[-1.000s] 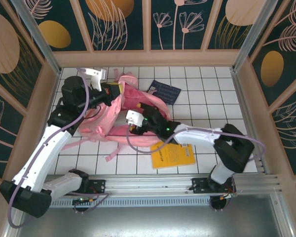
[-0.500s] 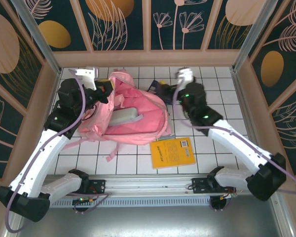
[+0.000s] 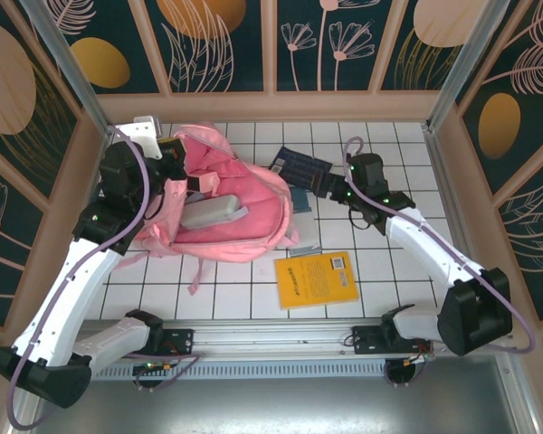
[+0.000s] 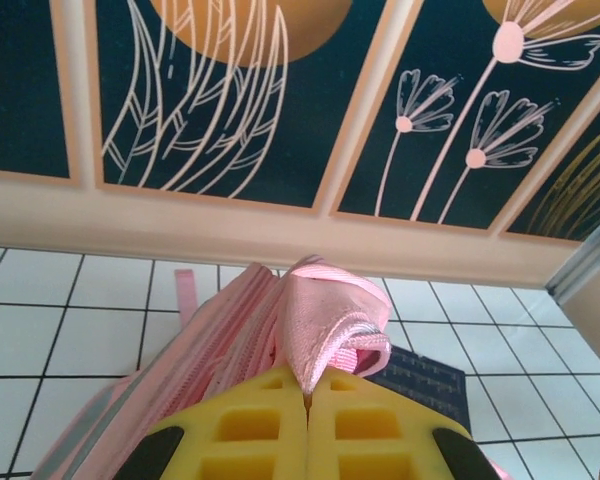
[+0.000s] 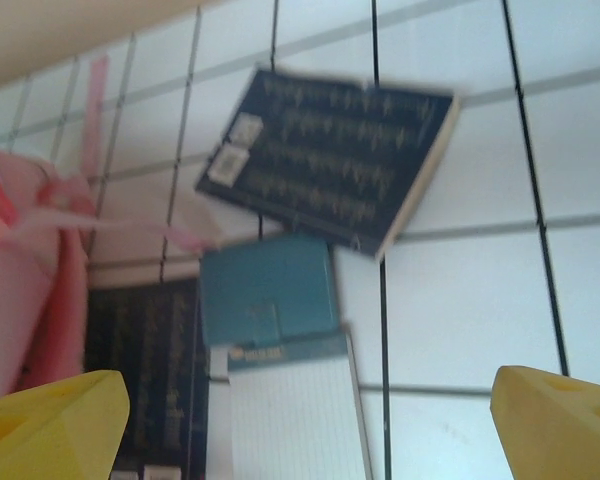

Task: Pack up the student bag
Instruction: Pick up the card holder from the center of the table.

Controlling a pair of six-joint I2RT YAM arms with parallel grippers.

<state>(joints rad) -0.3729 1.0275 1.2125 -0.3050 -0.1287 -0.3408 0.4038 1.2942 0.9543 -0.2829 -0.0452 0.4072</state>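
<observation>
Now the right gripper [image 3: 324,185], jaws spread wide, has swung off the student bag [image 3: 244,226], which lies left of centre in the top view, and hovers over a dark notebook [image 5: 330,155] and a blue pad [image 5: 268,288], likely the next things to pack. The left gripper [image 4: 308,403], pressed together, pinches the bag's pink rim at upper left, higher than before; the yellow book [image 3: 317,278] stays put

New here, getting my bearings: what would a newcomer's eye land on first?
The large pink fabric backpack sprawls left of centre on the white tiled table, the left gripper shut on a fold at its far end. To its right lie a bright yellow book near the front and a dark blue book farther back, by the open right gripper.
</observation>
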